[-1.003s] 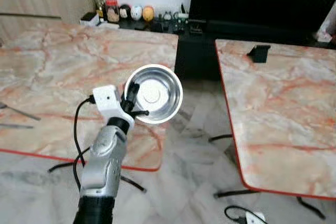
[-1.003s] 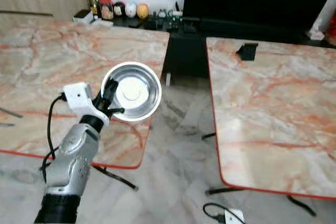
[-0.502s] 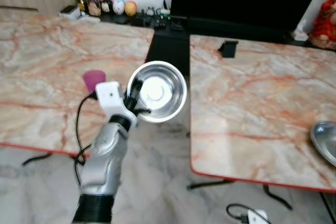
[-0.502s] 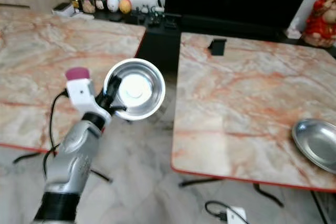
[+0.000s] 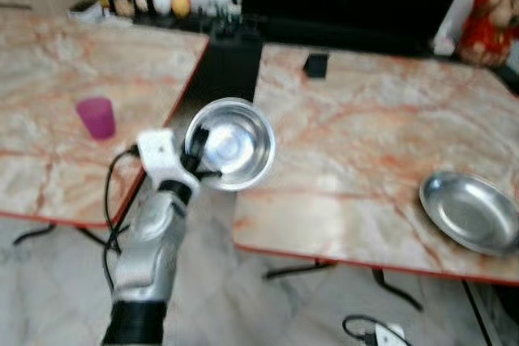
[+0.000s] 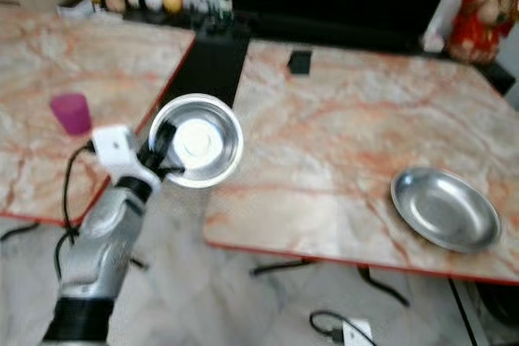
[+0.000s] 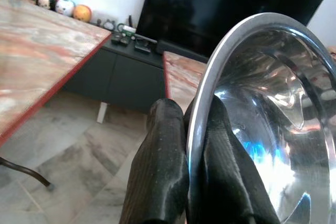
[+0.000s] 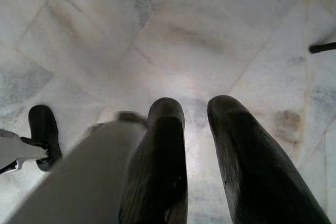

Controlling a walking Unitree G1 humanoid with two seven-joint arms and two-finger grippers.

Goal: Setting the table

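- The left end effector [image 5: 197, 158] pinches the rim of a steel bowl [image 5: 231, 143], holding it in the air over the gap between two marble surfaces.
- The right end effector [image 8: 194, 145] hangs idle over the floor, fingers slightly apart, holding nothing.
- Step in hand, likely: carrying the bowl to the right-hand surface [image 5: 365, 143], where a steel plate [image 5: 470, 212] lies.
- Next: lower the bowl onto bare marble, then release.
- A pink cup [image 5: 96, 117] stands on the left surface.

Left marble table [image 5: 49, 160] with purple cup [image 5: 96, 117], right marble table [image 5: 357, 160] with steel plate [image 5: 469, 213]
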